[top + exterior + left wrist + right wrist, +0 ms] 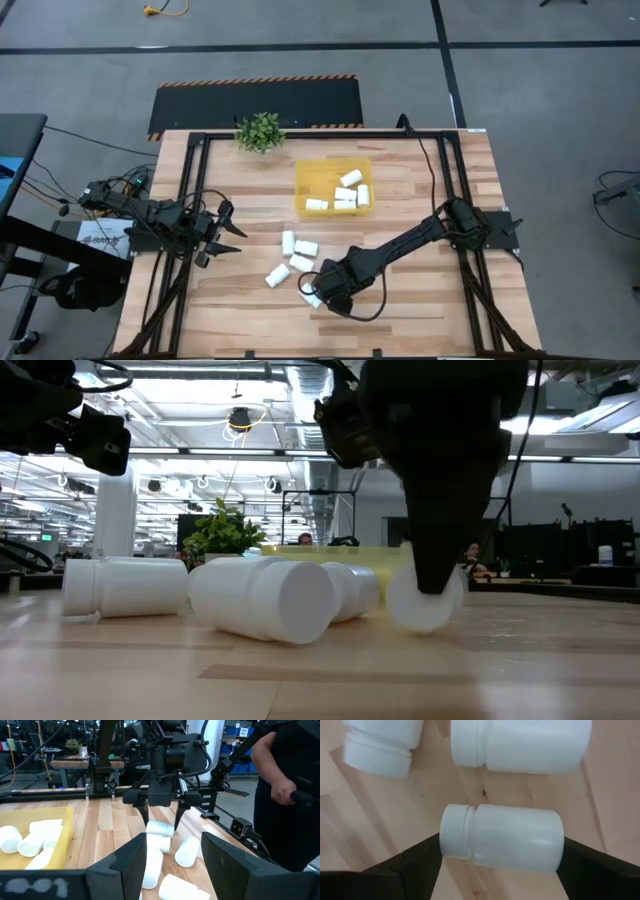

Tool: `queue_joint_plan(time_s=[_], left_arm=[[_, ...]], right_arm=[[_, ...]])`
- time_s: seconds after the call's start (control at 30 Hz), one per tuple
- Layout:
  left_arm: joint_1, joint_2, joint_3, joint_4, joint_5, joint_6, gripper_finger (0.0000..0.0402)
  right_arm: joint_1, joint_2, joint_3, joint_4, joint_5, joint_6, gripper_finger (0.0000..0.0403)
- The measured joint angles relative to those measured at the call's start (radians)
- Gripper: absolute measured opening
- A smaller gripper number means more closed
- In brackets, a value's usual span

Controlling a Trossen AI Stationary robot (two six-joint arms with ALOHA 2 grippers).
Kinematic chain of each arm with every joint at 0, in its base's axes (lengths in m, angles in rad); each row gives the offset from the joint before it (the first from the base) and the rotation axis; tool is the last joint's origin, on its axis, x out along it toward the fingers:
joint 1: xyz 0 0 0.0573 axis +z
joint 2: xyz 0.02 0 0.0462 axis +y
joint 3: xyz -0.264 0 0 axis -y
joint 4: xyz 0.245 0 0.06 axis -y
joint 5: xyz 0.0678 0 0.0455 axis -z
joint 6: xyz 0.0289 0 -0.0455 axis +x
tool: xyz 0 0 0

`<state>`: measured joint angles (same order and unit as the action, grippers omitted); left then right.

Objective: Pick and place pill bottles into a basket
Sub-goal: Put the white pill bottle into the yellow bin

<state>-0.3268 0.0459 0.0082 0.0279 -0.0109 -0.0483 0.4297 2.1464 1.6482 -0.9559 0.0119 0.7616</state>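
I have the right gripper (318, 293) down on the table's near middle, its fingers pressing both ends of a lying bottle (502, 837), basket (303, 180) beyond; left gripper (222, 238) part open, idle.

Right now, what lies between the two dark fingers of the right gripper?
One white plastic pill bottle, lying on its side on the wooden table, fills the gap of the right gripper; the right wrist view shows it.

Dark jointed arms (400, 245), black cables, wedge-shaped fingers (415, 865)
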Motion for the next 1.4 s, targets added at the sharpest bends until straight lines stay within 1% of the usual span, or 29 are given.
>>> queue_joint_plan(time_s=[0.17, 0.43, 0.67, 0.83, 1.03, 1.23, 1.4], left_arm=[[0.000, 0.000, 0.000, 0.000, 0.000, 0.000, 0.0177], [0.000, 0.000, 0.000, 0.000, 0.000, 0.000, 0.0177], [0.000, 0.000, 0.000, 0.000, 0.000, 0.000, 0.0177], [0.000, 0.000, 0.000, 0.000, 0.000, 0.000, 0.0177], [0.000, 0.000, 0.000, 0.000, 0.000, 0.000, 0.0177], [0.000, 0.000, 0.000, 0.000, 0.000, 0.000, 0.0177], [0.000, 0.000, 0.000, 0.000, 0.000, 0.000, 0.0177]], right_arm=[[-0.003, 0.000, 0.055, -0.087, -0.009, 0.007, 0.0317], [-0.038, 0.000, 0.167, -0.242, -0.008, -0.028, 0.0340], [-0.103, 0.000, 0.297, -0.361, -0.007, -0.062, 0.0327], [-0.169, 0.000, 0.374, -0.420, -0.007, -0.110, 0.0332], [-0.267, 0.000, 0.428, -0.448, -0.009, -0.176, 0.0338], [-0.377, 0.000, 0.470, -0.444, -0.010, -0.212, 0.0334], [-0.477, 0.000, 0.477, -0.399, -0.011, -0.213, 0.0337]])
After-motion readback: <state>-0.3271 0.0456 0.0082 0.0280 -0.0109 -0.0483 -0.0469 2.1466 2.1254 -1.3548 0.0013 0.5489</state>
